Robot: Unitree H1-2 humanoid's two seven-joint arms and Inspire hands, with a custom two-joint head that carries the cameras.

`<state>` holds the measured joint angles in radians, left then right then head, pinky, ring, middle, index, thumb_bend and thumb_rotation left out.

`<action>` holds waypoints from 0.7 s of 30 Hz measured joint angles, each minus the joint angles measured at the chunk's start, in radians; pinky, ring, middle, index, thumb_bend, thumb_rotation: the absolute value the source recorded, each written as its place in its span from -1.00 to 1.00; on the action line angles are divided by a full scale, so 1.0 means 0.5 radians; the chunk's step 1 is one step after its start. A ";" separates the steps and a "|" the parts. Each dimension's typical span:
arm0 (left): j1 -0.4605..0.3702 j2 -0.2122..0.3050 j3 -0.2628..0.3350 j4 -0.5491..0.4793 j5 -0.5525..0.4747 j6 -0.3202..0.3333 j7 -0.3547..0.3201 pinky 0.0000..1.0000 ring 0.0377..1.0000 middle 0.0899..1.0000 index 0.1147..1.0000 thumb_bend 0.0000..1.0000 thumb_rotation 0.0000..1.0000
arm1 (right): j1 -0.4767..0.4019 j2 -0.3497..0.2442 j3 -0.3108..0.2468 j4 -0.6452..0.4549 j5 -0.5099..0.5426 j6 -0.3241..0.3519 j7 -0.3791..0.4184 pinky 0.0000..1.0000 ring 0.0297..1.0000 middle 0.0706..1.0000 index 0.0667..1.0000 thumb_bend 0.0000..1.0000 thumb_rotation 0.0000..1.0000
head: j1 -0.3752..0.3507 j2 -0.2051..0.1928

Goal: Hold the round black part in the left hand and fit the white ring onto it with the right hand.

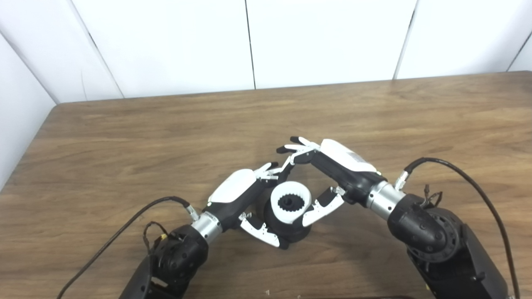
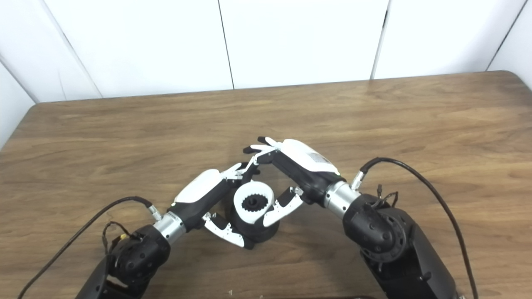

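Note:
The round black part (image 1: 296, 231) stands on the table near the front edge, in the middle. My left hand (image 1: 237, 194) is shut on it, fingers behind it and thumb (image 1: 258, 231) in front. The white ring (image 1: 291, 189) sits on top of the black part, and a black toothed hub shows through its hole. My right hand (image 1: 338, 166) is closed on the ring from the right. Its thumb (image 1: 321, 207) rests against the ring's right edge, and its index finger bends down to the ring's back, while its other fingers (image 1: 296, 147) stretch out beyond the ring.
The wooden table (image 1: 124, 145) runs back to a white panelled wall (image 1: 324, 41). Its left edge (image 1: 25, 155) is close on the left. Black cables loop out from both wrists beside the arms.

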<state>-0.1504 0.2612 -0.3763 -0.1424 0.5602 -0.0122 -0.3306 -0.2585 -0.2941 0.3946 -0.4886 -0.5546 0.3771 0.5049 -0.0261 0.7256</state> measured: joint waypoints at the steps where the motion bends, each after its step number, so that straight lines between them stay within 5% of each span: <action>1: 0.000 0.000 0.000 0.000 0.000 0.000 0.000 0.99 1.00 0.84 0.16 0.78 -0.51 | -0.001 0.003 -0.001 0.007 0.001 -0.008 -0.004 1.00 1.00 0.78 -0.09 0.05 -0.71 | 0.000 0.000; 21: 0.000 -0.005 -0.004 -0.001 0.003 -0.002 0.002 1.00 1.00 0.84 0.15 0.79 -0.53 | -0.002 0.015 -0.008 0.086 0.031 -0.015 -0.015 1.00 1.00 0.78 -0.09 0.05 -0.71 | 0.012 0.006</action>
<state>-0.1504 0.2589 -0.3783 -0.1428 0.5619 -0.0129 -0.3298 -0.2597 -0.2864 0.3907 -0.4455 -0.5393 0.3698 0.4976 -0.0200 0.7286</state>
